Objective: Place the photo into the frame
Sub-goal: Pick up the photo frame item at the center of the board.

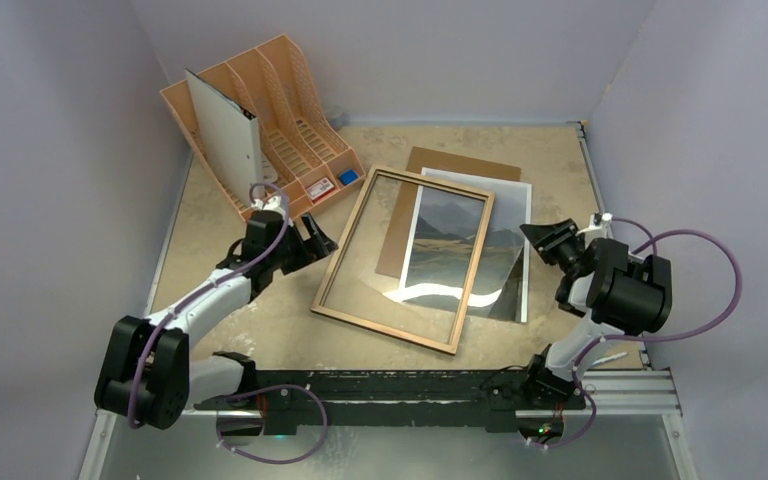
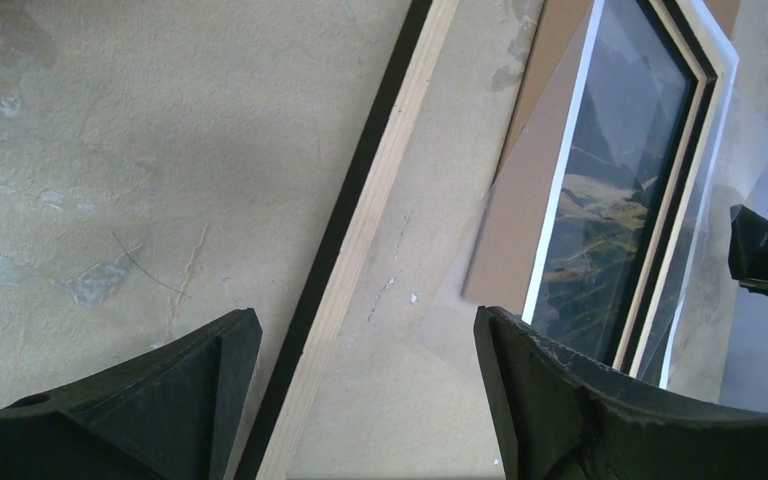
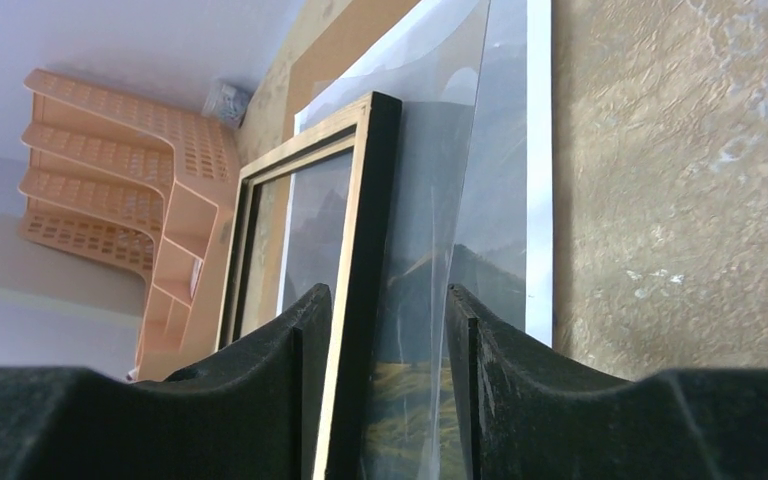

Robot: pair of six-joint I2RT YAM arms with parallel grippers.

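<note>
Pale lilac walls box in a mottled beige table point(image 1: 560, 165).

Top view: the frame point(image 1: 385, 325) lies flat mid-table, wood face up, skewed to the table's edges. The photo point(image 1: 505, 255) lies under its right half, picture side up. Its right strip and white border stick out past the rim. A brown backing board point(image 1: 460, 160) lies beneath both and shows at the far end. Back left stands a peach slotted file rack point(image 1: 310, 125) with a white binder point(image 1: 225, 135) in one bay. The left gripper point(image 1: 312, 238) hovers just beside the frame's left rim. The right gripper point(image 1: 543, 238) sits at the photo's right edge.

Left wrist view: claw spread wide, nothing held. The left rim runs through the gap in view. Here the rim's build shows: pale raw wood on top, black outer edge. The table surface looks rough, like plaster.

Right wrist view: low, along the table. Claw about half spread, gripping nothing that I can see, and the black-edged right rim lines up with the gap. A clear glossy sheet point(image 3: 440, 150) juts past that rim over the photo; it is hard to make out from above. The rack's perforated walls show at the left.
</note>
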